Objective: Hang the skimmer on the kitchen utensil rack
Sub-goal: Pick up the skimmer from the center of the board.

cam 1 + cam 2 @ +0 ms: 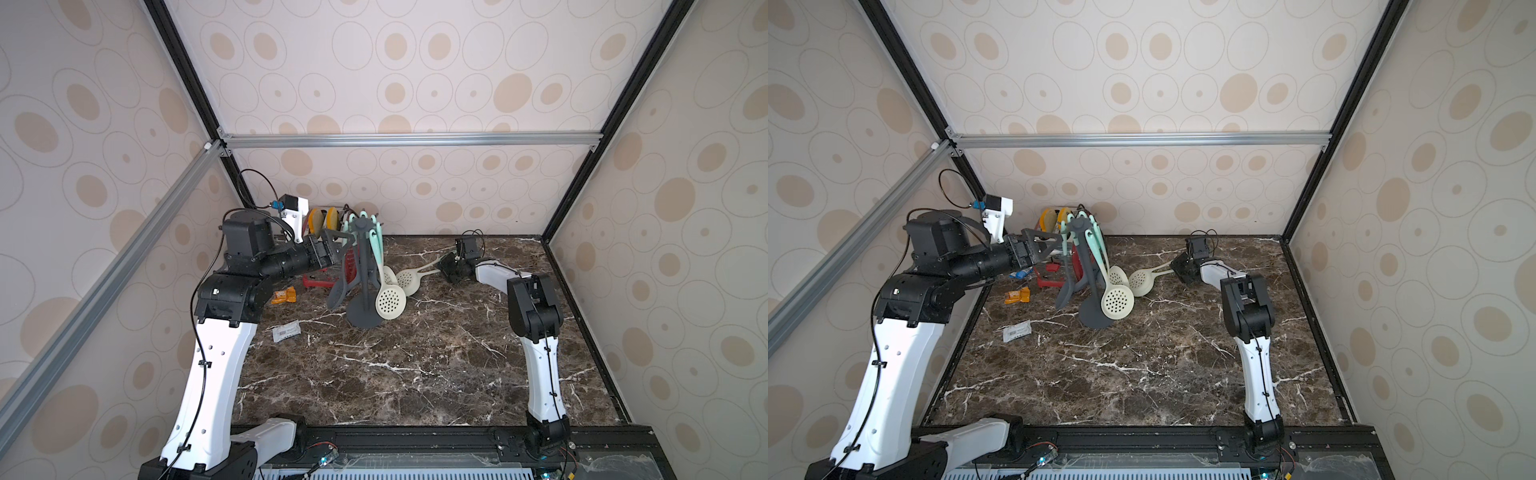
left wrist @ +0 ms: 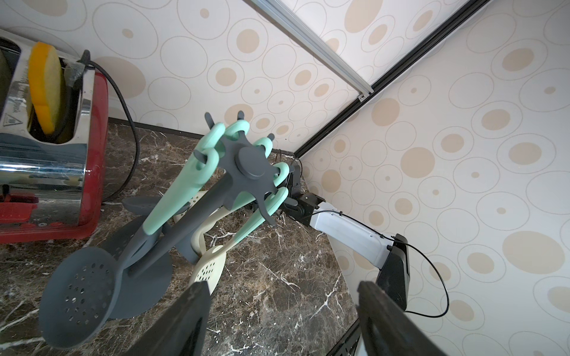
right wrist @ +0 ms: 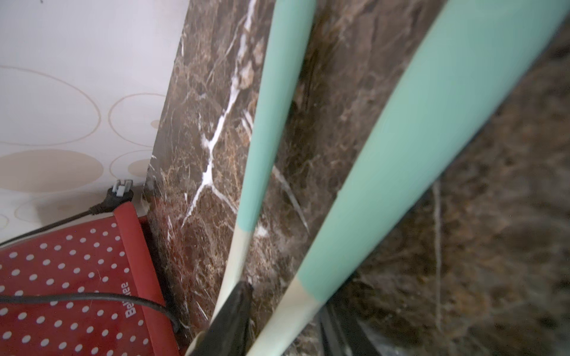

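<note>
- Lettering "Bel…ee" on red toaster: right wrist view only.
- Left gripper, beside kitchen utensil rack, jaws apart.
- Right gripper at skimmer; grip we cannot tell.

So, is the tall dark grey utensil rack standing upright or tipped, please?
Upright: in a top view the rack rises straight from its round base, flat on the brown marble tabletop.

The kitchen utensil rack stands on the table before the toaster, the skimmer to its right.
</note>
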Controlling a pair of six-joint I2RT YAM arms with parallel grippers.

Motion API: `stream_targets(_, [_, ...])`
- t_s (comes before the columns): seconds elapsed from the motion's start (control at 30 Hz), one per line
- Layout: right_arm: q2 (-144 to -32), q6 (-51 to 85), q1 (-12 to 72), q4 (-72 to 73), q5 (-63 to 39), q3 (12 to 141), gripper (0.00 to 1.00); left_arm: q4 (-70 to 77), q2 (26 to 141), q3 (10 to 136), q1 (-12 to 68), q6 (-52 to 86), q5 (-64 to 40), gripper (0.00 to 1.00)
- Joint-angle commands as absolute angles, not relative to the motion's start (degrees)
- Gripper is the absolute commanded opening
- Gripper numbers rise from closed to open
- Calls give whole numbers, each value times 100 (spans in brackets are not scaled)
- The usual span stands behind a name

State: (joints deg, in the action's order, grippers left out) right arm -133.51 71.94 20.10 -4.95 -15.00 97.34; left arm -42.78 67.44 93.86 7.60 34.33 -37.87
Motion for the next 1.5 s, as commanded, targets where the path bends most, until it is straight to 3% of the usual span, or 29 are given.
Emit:
stream_targets(0.0, [-13823,7156,1973,-984,-1431,9706,31,-4324,6658,9378,722,3252,-3823,78])
stream_targets(0.27, [-13861,6838,1835,-966,-1632,9722,0,-4383,6616,9354,721,3234,-3796,77])
stream_targets(0.47, [-12967,6443,1695,-804,-1817,9076,0,-4685,6385,9342,723,3034,-3555,77])
stream_targets(0.67, [-11318,5726,1541,-857,-1733,7680,0,-5448,5896,9091,949,2548,-2555,78])
stream_targets(0.93, [-8777,3505,1486,-1868,-1423,6094,0,-5931,5357,8833,1630,2511,-2004,81])
stream_targets(1.13, [-6952,1597,1486,-2750,-1600,6174,0,-5795,5434,9172,1731,2683,-2435,79])
stream_targets(1.33, [-5834,863,1747,-3208,-2414,6633,0,-5091,5798,9504,1791,2989,-3309,77])
stream_targets(1.47, [-5500,1012,2603,-3473,-1430,7036,0,-4975,6036,9787,2177,3037,-2939,77])
